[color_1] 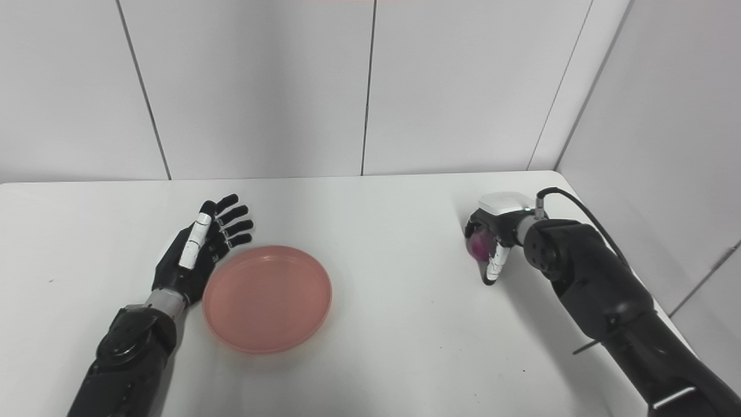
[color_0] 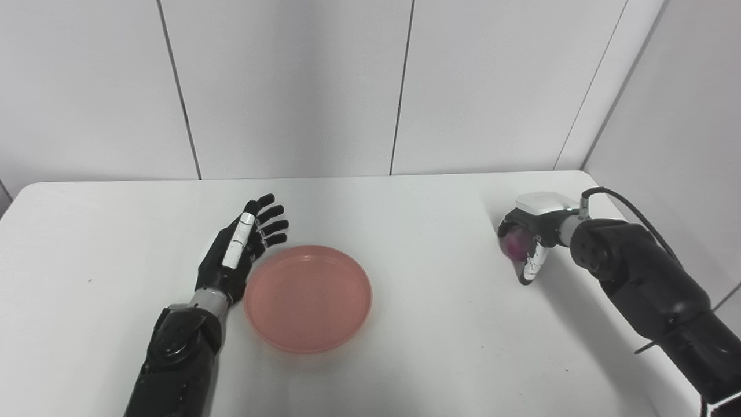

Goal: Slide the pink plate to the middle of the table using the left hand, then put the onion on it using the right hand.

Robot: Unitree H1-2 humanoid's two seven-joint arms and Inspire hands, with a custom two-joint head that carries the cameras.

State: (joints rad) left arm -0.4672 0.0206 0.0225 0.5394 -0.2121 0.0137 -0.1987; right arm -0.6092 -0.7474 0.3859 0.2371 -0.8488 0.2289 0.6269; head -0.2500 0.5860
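A round pink plate (color_0: 308, 297) lies flat on the white table (color_0: 417, 243), a little left of the middle. My left hand (color_0: 238, 249) stands on edge against the plate's left rim, open, with its fingers stretched toward the back wall. At the right side of the table my right hand (color_0: 529, 240) is curled around a purple-red onion (color_0: 514, 243), which shows between the fingers and the palm. I cannot tell whether the onion is lifted off the tabletop or resting on it.
White wall panels close the table at the back and on the right. The right arm (color_1: 602, 301) and its black cable (color_1: 584, 217) run along the table's right edge. The left forearm (color_0: 173, 359) comes in at the bottom left.
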